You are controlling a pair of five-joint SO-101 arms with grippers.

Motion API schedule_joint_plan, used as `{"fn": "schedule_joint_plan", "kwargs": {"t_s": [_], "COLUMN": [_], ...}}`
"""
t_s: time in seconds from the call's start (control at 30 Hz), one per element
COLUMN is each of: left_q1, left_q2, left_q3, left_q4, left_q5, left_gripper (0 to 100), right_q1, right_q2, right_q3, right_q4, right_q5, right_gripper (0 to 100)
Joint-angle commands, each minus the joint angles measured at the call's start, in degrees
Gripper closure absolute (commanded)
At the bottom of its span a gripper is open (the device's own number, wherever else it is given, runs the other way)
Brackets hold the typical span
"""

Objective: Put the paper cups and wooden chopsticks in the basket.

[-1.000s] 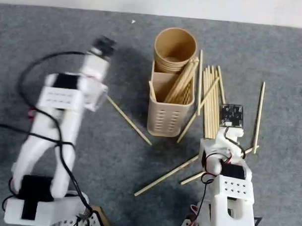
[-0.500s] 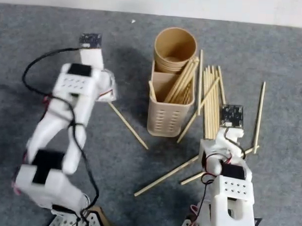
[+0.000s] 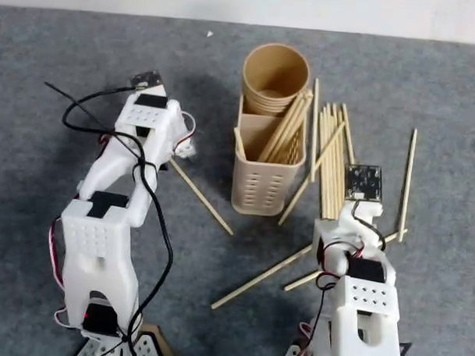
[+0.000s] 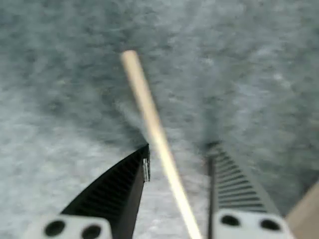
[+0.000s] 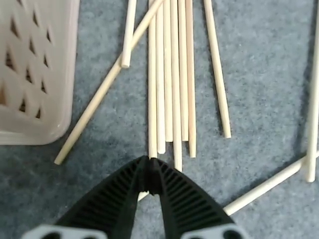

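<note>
**tinkr_dan:** ok, what's closest to the arm bases?

**benchrat:** A couple of loose chopsticks point(image 3: 261, 276) lie slanted on the grey surface point(image 3: 62, 55), just by the right arm. A bit further out, the right tool point(image 5: 150, 164) is pinched closed with nothing in it. Its tips sit right at the near ends of the bundle of chopsticks point(image 5: 172, 74), which lie side by side next to the basket point(image 5: 35, 74).

**tinkr_dan:** and the left one?

**benchrat:** The left tool point(image 4: 178, 149) is spread open, low over the surface, with a single chopstick point(image 4: 149, 119) running between its fingers. Can't tell if either finger actually touches it. From above, that stick lies slanted to the left of the basket, not touching it.

**tinkr_dan:** basket itself?

**benchrat:** Upright, mid-surface. The near compartment has leaning chopsticks point(image 3: 286, 129) in it, and the far one holds the stacked paper cups point(image 3: 275, 74). There's also a lone stick point(image 3: 409, 184) way off to the right.
</note>
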Motion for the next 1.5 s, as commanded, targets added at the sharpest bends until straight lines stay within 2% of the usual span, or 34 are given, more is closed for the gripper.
{"fn": "schedule_joint_plan", "kwargs": {"t_s": [0.0,0.1,0.2,0.43,0.57,0.73,0.9,1.13,1.47], "left_q1": [-1.5,-3.0,-5.7,-9.7,-5.7,5.9,15.8,24.7,27.4], "left_q2": [0.3,-0.1,-0.2,-5.6,-11.1,-16.0,-20.6,-16.3,-8.1], "left_q3": [-0.7,-1.0,-6.7,-37.2,-60.2,-84.4,-83.9,-83.6,-84.1], "left_q4": [0.4,0.4,1.6,11.2,13.7,14.5,14.7,14.8,15.4], "left_q5": [0.4,0.4,0.3,-8.2,-14.2,-23.7,-27.1,-27.3,-27.3], "left_gripper": [100,99,99,99,99,100,100,100,99], "right_q1": [-1.3,-1.3,-1.3,-1.4,-1.4,-1.3,-1.3,-1.3,-1.3], "right_q2": [-0.9,-0.9,-0.9,-0.9,-0.9,-0.9,-0.9,-0.9,-0.9], "right_q3": [-0.2,-0.2,-0.2,-0.2,-0.2,-0.2,-0.2,-0.2,-0.2], "right_q4": [-0.9,-0.9,-0.9,-0.9,-0.9,-0.9,-1.0,-1.0,-1.0], "right_q5": [0.1,0.1,0.1,0.1,0.1,0.1,0.1,0.1,0.1], "right_gripper": [99.1,99.1,99.1,99.1,99.1,99.1,99.1,99.1,99.1]}}
